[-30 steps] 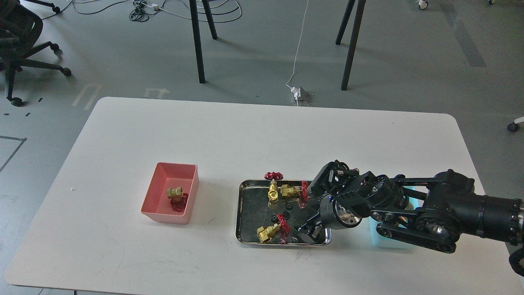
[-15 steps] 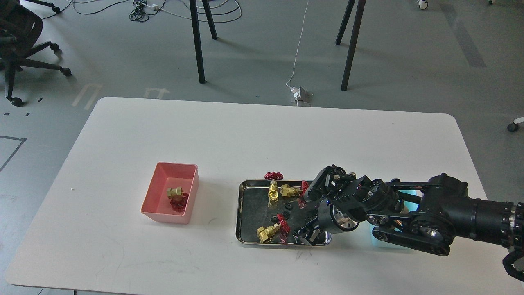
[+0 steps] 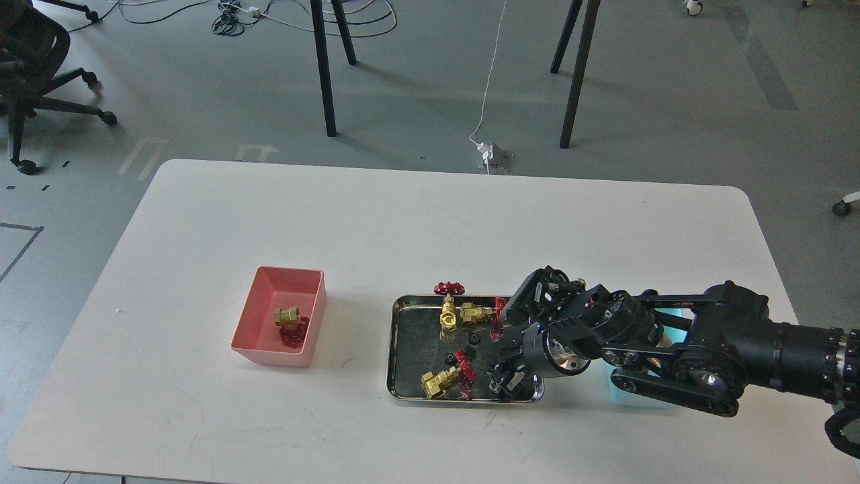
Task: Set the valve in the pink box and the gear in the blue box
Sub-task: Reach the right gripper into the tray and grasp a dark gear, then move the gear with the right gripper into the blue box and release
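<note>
The pink box [image 3: 259,323] stands left of centre with one brass valve [image 3: 288,316] lying in it. A steel tray [image 3: 392,349] holds three more valves [image 3: 447,320] [image 3: 473,312] [image 3: 437,381] and a few tiny black gears [image 3: 469,351]. My right gripper [image 3: 505,382] points down into the tray's near right corner. It looks dark and bunched, so I cannot tell its fingers apart or see anything held. The blue box [image 3: 638,398] lies right of the tray, mostly hidden under my right arm. My left gripper is out of view.
The white table's [image 3: 430,222] front edge lies close below the tray. Beyond its far edge are black table legs [image 3: 324,74], a white cable with a plug [image 3: 490,156] and an office chair [image 3: 30,74] on the floor.
My right gripper has come down a little over the tray's near right corner, and its fingers look closer together than a second ago. The valves, gears and boxes have not moved.
</note>
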Motion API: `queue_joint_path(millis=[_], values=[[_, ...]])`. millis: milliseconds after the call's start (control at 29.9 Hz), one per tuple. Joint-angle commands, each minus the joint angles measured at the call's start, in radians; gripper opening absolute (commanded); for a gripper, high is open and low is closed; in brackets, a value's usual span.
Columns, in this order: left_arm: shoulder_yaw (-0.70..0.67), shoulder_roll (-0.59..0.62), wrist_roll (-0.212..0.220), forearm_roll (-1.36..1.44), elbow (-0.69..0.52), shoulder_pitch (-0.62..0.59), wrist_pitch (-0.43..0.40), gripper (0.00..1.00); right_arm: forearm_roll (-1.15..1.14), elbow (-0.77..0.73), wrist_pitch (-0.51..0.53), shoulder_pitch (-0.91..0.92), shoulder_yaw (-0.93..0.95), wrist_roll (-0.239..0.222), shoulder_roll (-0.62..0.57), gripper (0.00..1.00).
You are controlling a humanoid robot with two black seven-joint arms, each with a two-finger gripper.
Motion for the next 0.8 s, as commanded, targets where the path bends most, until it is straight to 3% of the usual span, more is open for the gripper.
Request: queue_joint_path(millis=[0,268,569,769], values=[[0.000,-0.002,-0.004,-0.001,0.005,0.000,0.000,0.99,0.002,0.003,0.000,0.002,0.002,-0.012,0.000,0.19],[0.000,0.000,-0.004,0.000,0.006,0.000,0.000,0.99,0.005,0.010,0.000,0.002,0.007,-0.016,0.000,0.11],[0.001,-0.002,-0.004,0.000,0.008,0.002,0.001,0.99,0.015,0.075,0.000,0.022,0.037,-0.018,-0.015,0.09],[0.003,-0.005,-0.002,0.000,0.008,0.003,0.001,0.99,0.026,0.189,0.000,0.023,0.197,-0.033,-0.185,0.10]])
